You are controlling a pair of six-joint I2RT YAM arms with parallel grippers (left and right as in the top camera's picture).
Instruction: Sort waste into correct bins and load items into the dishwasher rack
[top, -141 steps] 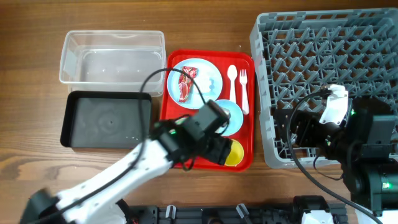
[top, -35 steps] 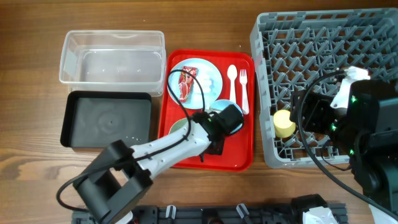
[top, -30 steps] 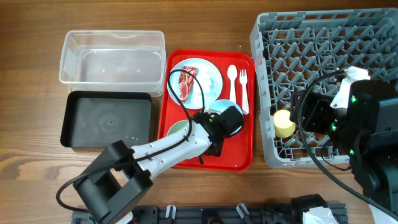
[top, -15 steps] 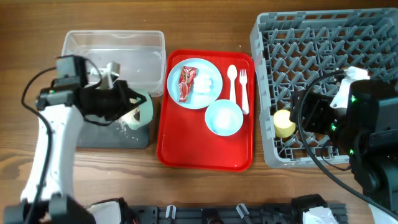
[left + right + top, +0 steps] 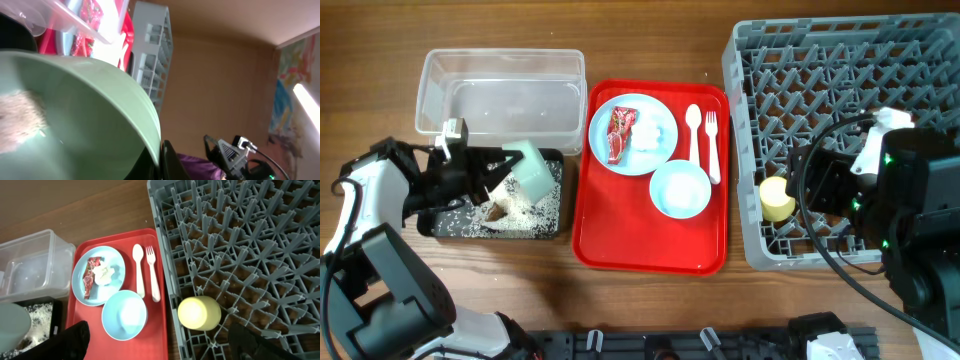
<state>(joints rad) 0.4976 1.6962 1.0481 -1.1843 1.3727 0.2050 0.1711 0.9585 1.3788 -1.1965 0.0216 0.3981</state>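
My left gripper is shut on the rim of the pale green bowl, which is tipped over the black tray. Whitish food scraps lie spread in that tray. In the left wrist view the bowl fills the lower left of the frame, some scraps still inside, its rim pinched by my gripper. My right gripper stands open above the rack's left edge, holding nothing. The yellow cup lies in the dishwasher rack. On the light blue plate sit the red wrapper and the white tissue.
The clear tub stands behind the black tray. The red tray also carries a light blue bowl, a white spoon and a fork. The right arm hangs over the rack's near right part.
My left arm carried the green bowl from the red tray to the black tray and tipped it; far more scraps now lie in that tray. The right arm has moved a little.
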